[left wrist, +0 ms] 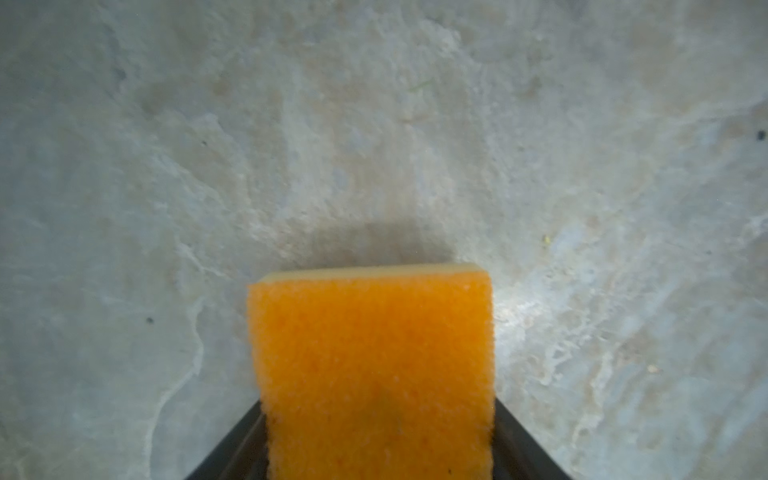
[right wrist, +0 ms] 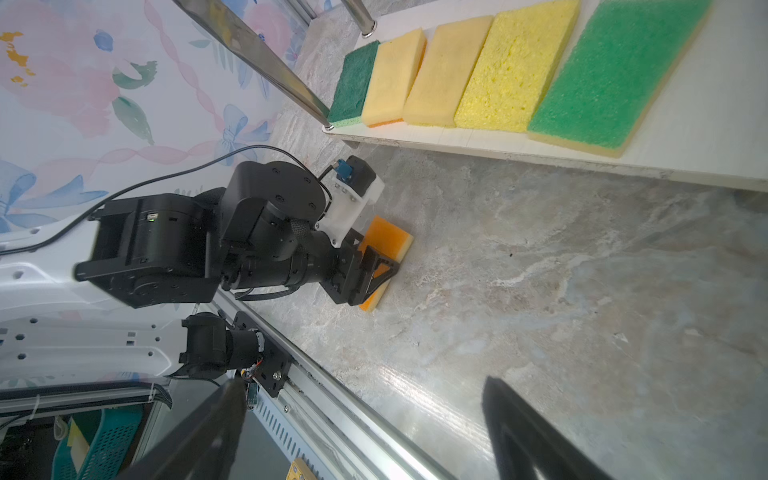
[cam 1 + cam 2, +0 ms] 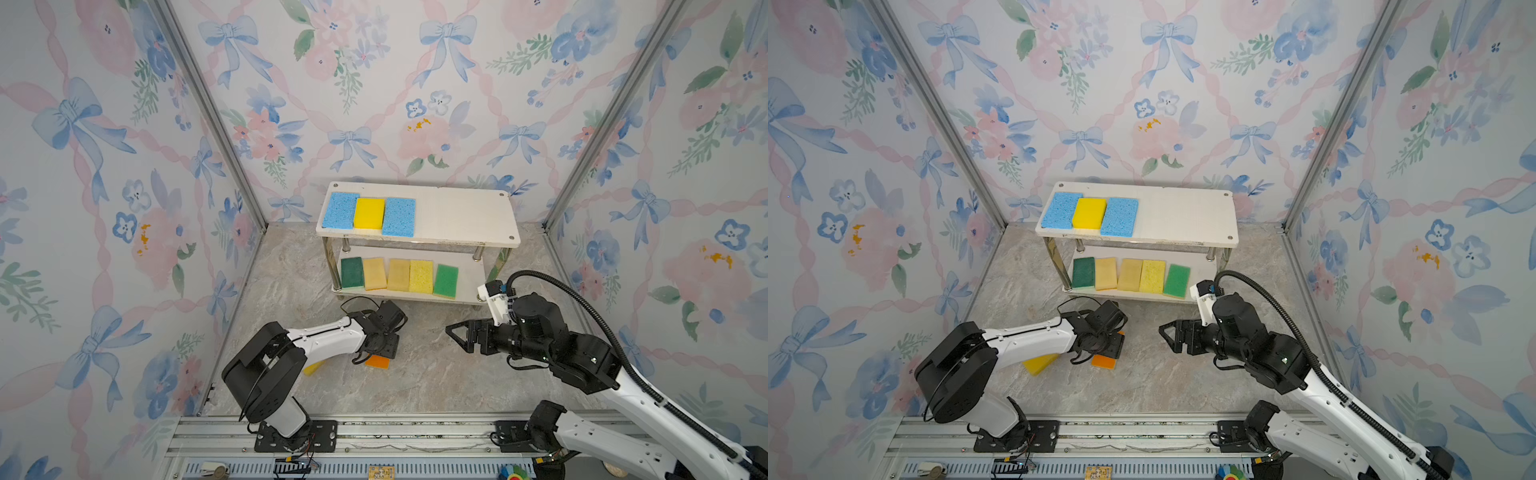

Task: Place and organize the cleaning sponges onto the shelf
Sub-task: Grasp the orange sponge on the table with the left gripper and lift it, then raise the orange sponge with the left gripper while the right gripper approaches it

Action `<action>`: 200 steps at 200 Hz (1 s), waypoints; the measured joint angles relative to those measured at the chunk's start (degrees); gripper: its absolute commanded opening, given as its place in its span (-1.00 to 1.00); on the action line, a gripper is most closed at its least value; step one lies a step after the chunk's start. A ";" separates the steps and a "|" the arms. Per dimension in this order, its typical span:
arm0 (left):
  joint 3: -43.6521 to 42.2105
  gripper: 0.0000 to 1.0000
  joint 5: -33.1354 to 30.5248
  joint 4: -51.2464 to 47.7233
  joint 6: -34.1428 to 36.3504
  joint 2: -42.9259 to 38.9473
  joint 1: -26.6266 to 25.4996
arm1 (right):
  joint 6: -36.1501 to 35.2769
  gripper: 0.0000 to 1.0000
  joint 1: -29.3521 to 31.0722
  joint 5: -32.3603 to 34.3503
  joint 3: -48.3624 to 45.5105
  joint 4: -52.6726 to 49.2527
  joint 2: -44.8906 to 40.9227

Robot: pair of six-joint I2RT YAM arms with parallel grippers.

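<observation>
Shelf: a white two-tier rack on chrome legs; the right half of its top board is bare.
Left gripper: jaws open at two opposite sides of the flat orange scrub sponge, which lies on the grey marbled tabletop before the shelf.
Right gripper: spread wide, empty, hovering nearby.
Risk: the soft foam may buckle or slip out on lifting; the forearm hangs over a yellow sponge and could drag it.
</observation>
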 measured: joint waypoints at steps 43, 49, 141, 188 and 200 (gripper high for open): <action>-0.31 0.96 2.12 0.17 -3.67 -0.74 -2.34 | 0.66 0.84 0.92 0.90 -1.03 0.37 0.85; -0.55 0.96 2.29 0.22 -3.80 -0.74 -2.34 | 0.81 0.84 1.14 1.01 -1.05 0.46 1.01; -5.33 0.50 11.58 6.27 -2.75 -6.99 10.40 | 2.29 0.85 6.60 3.43 -1.70 2.99 5.11; -9.44 -0.03 17.53 12.11 -1.31 -5.81 12.66 | 2.32 0.84 6.78 4.09 -1.70 3.45 6.38; -9.97 -0.20 18.27 13.40 -1.44 -5.14 12.66 | 2.36 0.85 6.95 4.24 -1.70 3.61 6.73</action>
